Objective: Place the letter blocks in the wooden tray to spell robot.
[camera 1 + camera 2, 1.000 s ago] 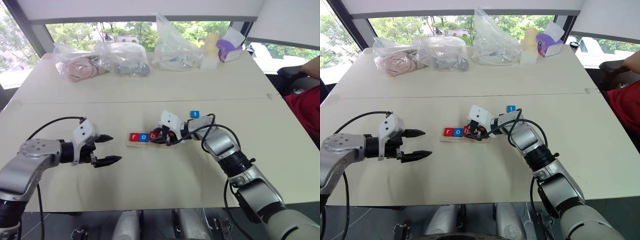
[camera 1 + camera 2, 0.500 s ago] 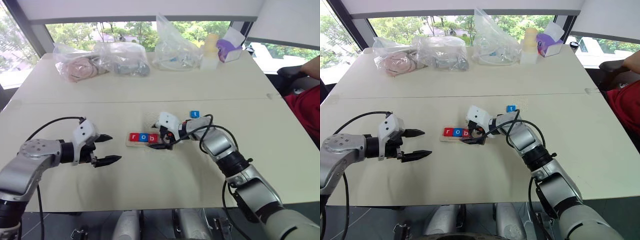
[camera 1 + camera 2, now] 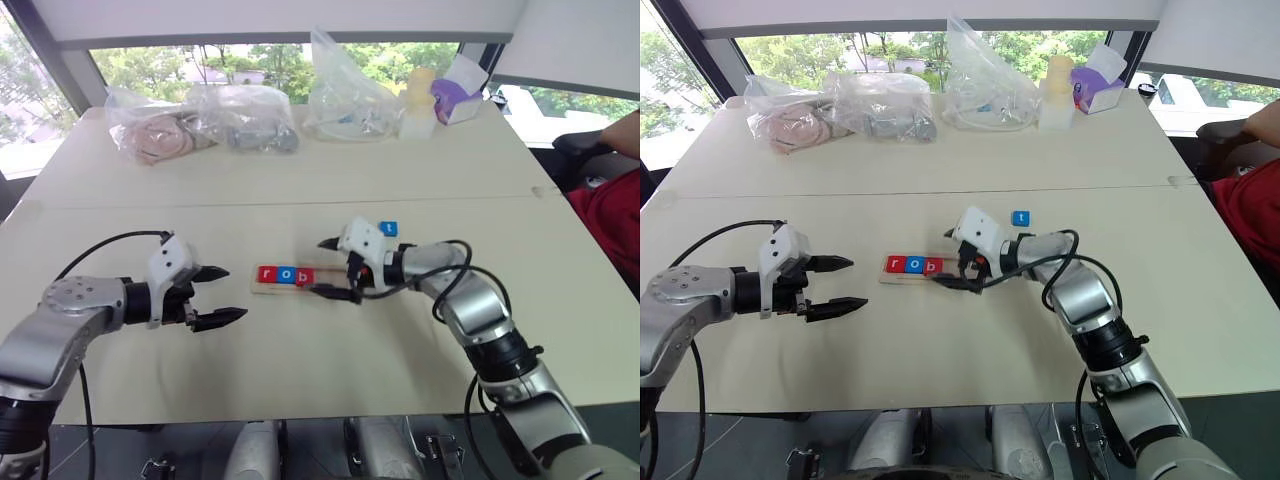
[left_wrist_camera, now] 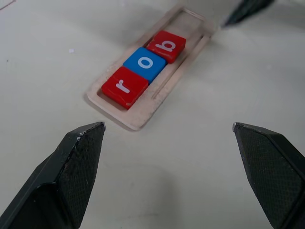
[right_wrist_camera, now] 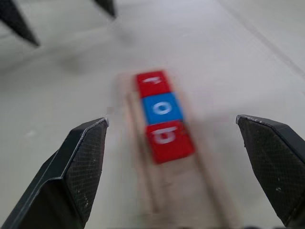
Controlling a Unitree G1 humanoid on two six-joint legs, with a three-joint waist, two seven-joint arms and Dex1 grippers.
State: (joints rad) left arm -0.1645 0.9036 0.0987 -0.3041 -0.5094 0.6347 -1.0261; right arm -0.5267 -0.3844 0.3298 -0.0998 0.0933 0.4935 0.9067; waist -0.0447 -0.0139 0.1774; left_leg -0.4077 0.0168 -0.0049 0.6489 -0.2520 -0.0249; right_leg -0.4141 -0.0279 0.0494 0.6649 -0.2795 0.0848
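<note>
The wooden tray (image 3: 278, 288) lies in the middle of the table. In its left part sit three letter blocks in a row: a red r (image 3: 267, 273), a blue o (image 3: 287, 274) and a red b (image 3: 305, 276). A blue t block (image 3: 389, 229) lies loose on the table behind the tray's right end. Over that right end hovers my right gripper (image 3: 318, 267), open and holding nothing, its fingers pointing at the b block (image 5: 169, 140). My left gripper (image 3: 232, 293) is open and empty too, just left of the tray (image 4: 155, 101) and facing it.
Several clear plastic bags (image 3: 250, 118), a pale bottle (image 3: 420, 100) and a purple-and-white box (image 3: 455, 98) line the far edge of the table. A person in red (image 3: 612, 215) sits at the right edge. A seam (image 3: 150, 205) crosses the tabletop.
My right gripper has opened, letting go of the red b block in the tray, and has drawn back to the right. The left gripper has stayed in place.
</note>
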